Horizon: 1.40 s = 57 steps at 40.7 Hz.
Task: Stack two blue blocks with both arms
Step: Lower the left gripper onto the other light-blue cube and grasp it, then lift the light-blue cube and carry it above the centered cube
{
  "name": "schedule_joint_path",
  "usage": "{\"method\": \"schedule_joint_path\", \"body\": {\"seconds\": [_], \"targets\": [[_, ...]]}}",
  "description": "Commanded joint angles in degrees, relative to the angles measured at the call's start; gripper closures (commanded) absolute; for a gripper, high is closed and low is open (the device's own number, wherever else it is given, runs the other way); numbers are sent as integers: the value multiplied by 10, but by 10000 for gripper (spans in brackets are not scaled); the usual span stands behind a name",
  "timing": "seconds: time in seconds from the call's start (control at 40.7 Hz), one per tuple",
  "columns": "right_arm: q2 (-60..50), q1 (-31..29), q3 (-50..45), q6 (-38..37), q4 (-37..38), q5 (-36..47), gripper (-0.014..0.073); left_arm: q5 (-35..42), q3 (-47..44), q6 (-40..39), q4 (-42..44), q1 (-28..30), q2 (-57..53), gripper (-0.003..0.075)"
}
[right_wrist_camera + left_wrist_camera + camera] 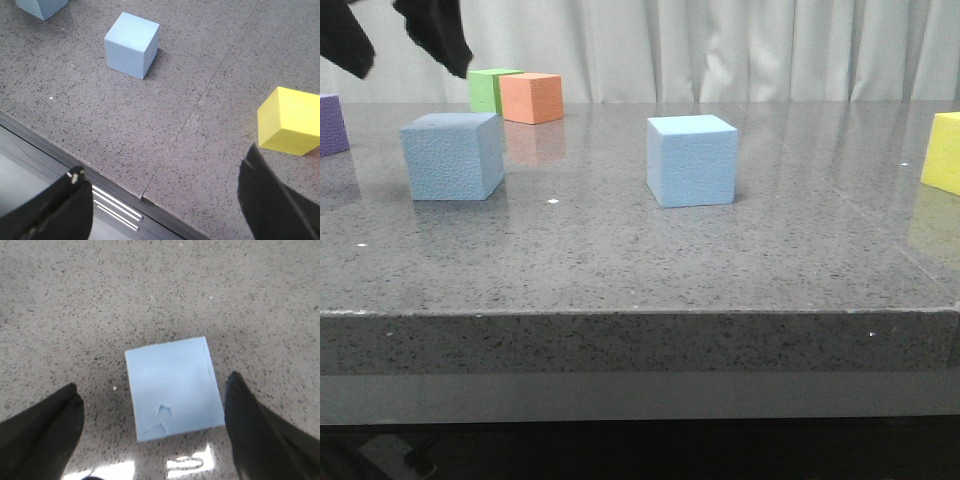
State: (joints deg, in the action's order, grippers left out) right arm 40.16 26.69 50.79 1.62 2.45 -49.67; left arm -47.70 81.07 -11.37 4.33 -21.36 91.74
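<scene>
A: The left claw [410, 35] hangs high at the table's [620, 260] far left in the front view, above the rough blue block [452, 156]; the smooth blue block [692, 160] sits well apart toward the middle, with purple [332, 124], green [490, 89], orange [532, 97] and yellow [942, 152] cubes around the edges.

B: And the left wrist view?

A: There the left claw [150, 435] is spread wide, holding nothing; the notched block [174, 388] lies between its fingers, likely lined up for a grasp.

B: The right wrist view?

A: The right claw [165, 205] is also wide apart and empty, near the table's front edge; the smooth block [131, 45] is well ahead, the yellow cube [289, 121] nearer.
</scene>
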Motion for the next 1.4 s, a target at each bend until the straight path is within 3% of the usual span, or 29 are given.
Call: {"method": "schedule_joint_path", "body": {"seconds": [0.0, 0.689, 0.934, 1.082, 1.156, 1.377], "targets": [[-2, -4, 13, 5, 2, 34, -8, 17, 42, -8, -21, 0, 8, 153], [-2, -4, 13, 5, 2, 34, -8, 36, 59, -50, -28, 0, 99, 157], [-2, -4, 13, 5, 2, 34, -8, 33, 59, -50, -32, 0, 106, 295], [-2, -4, 13, 5, 2, 34, -8, 21, 70, -46, -32, -1, 106, 304], [-2, -4, 13, 5, 2, 34, -8, 1, 92, -21, -38, -5, 106, 304], [-2, -4, 13, 5, 2, 34, -8, -68, 202, 175, -86, -36, 106, 304]]}}
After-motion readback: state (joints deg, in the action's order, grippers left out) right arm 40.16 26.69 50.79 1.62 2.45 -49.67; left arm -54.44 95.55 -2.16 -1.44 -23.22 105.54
